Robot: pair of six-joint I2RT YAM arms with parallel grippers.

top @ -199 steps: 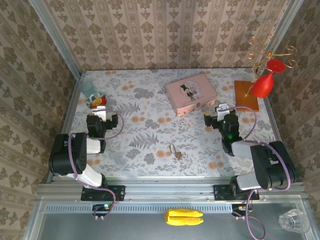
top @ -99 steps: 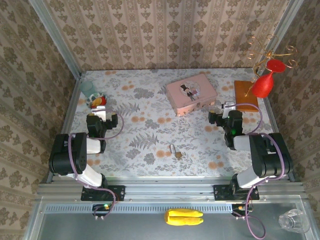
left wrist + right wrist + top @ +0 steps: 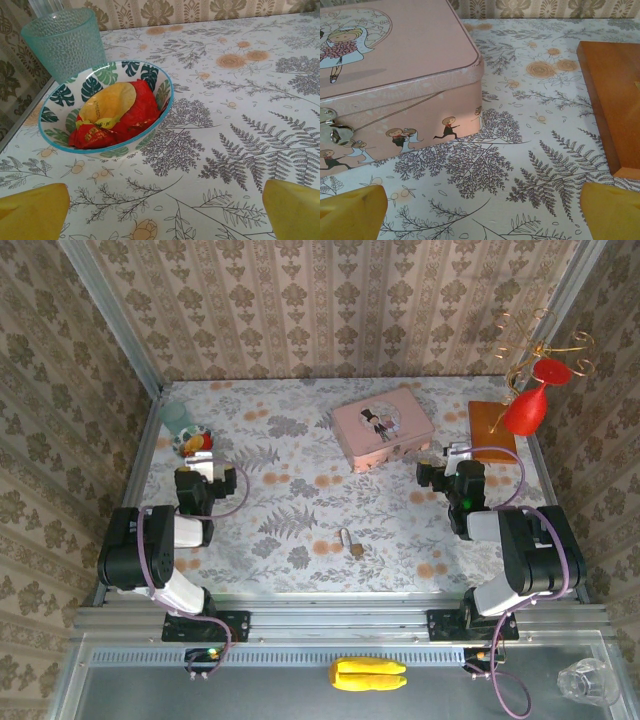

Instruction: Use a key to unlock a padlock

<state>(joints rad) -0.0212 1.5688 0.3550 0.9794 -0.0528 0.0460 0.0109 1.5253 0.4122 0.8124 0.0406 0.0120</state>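
The padlock [image 3: 351, 543] is a tiny brass and silver piece lying on the flowered tablecloth near the front middle, between the two arms. I cannot make out a separate key. My left gripper [image 3: 198, 459] hovers at the left, open, its yellow fingertips [image 3: 32, 210] wide apart over bare cloth, facing a bowl. My right gripper [image 3: 447, 456] sits at the right, open, with its yellow fingertips [image 3: 612, 207] spread and nothing between them, just in front of the pink tin's corner. Both grippers are far from the padlock.
The pink tin [image 3: 382, 425] [image 3: 395, 60] with a cartoon couple stands at the back middle. A leaf-patterned bowl [image 3: 165, 100] of red and yellow wrappers and a teal cup [image 3: 65, 42] sit at far left. A wooden base [image 3: 615, 90] with a wire stand and red glass [image 3: 525, 410] is at far right.
The right arm swung to the right and its gripper shifted slightly right, beside the tin, then held still. The left arm has barely moved.
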